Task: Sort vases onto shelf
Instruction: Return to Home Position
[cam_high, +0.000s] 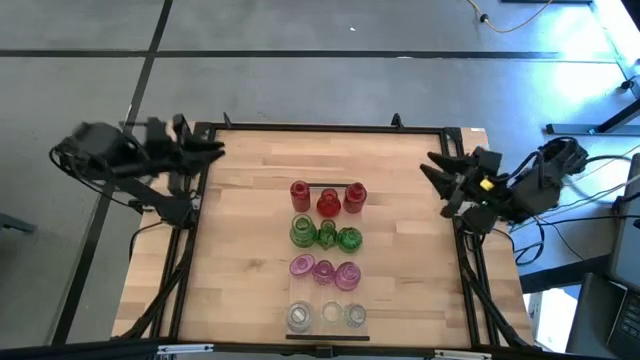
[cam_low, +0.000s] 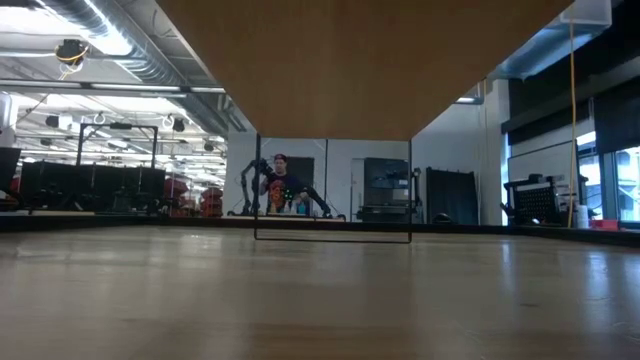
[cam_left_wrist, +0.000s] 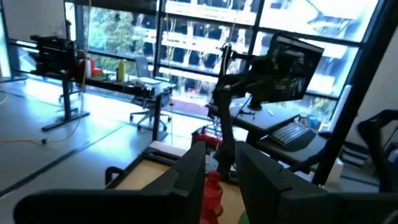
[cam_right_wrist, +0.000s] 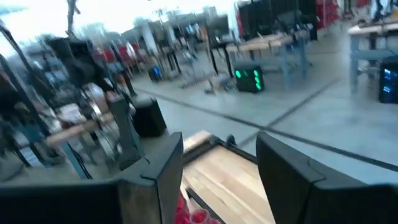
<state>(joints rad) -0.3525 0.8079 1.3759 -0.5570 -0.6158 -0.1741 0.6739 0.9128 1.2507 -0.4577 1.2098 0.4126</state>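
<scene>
Twelve small glass vases stand in four rows on the pale shelf board (cam_high: 372, 300) at the table's middle: red (cam_high: 328, 203) at the far end, then green (cam_high: 326, 236), pink (cam_high: 324, 270), and clear (cam_high: 330, 316) at the near end. My left gripper (cam_high: 215, 150) is open and raised at the table's far left corner. My right gripper (cam_high: 432, 172) is open and raised at the table's right edge. Both are far from the vases. Red vases show between the fingers in the left wrist view (cam_left_wrist: 212, 193) and the right wrist view (cam_right_wrist: 189, 214).
The butcher-block table (cam_high: 240, 250) has a dark frame around it. In the low view a broad wooden surface (cam_low: 370, 60) fills the upper middle of the picture. A person (cam_low: 278, 185) is far off in the room behind. Cables and stands lie on the floor at the right.
</scene>
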